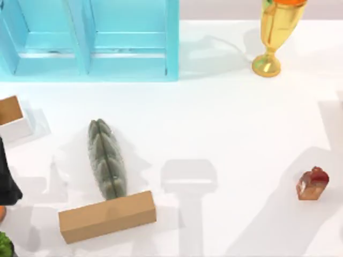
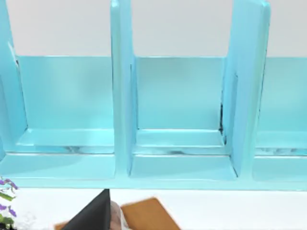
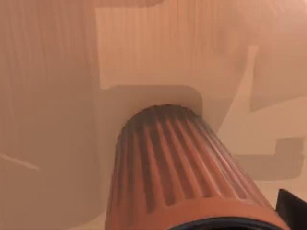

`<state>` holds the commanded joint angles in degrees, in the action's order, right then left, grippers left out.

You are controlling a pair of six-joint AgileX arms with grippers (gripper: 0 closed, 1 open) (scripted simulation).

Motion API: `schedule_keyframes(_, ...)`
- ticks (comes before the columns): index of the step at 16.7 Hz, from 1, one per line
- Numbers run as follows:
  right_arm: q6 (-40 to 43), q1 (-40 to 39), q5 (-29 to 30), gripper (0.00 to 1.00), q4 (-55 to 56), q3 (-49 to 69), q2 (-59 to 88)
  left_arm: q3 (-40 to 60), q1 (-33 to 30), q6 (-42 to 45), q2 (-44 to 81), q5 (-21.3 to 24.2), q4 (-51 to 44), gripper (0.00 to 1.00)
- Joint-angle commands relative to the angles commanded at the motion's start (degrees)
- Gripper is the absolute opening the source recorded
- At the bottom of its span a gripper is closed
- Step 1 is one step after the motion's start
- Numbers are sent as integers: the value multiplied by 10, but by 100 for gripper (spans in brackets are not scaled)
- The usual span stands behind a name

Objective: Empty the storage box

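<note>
Storage box (image 1: 91,40): turquoise, compartmented, at the tabletop's (image 1: 230,123) far left edge; the visible compartments hold nothing, as the left wrist view confirms.

Handling: judged rigid, smooth-walled, likely slippery; the thin dividers (image 2: 121,91) offer the best hold.

Surroundings: grey-green ribbed cactus-like piece (image 1: 106,159) lying flat, touching a tan cardboard block (image 1: 107,216) at its near end; white open carton (image 1: 12,118) at left; gold trophy cup (image 1: 274,35) far right; small red-brown item (image 1: 312,183) near right. None blocks the box.

Left arm (image 1: 6,176): at the left edge, finger state cannot be told. Right wrist view shows a ribbed orange cylinder (image 3: 182,172) close up; whether it is gripped cannot be told.
</note>
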<state>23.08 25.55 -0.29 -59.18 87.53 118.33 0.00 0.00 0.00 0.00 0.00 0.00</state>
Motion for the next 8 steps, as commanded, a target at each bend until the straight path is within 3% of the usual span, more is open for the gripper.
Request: schedule_keyframes(8,0,0,0,0,0,0,0,0,0,0,0,0,0,100)
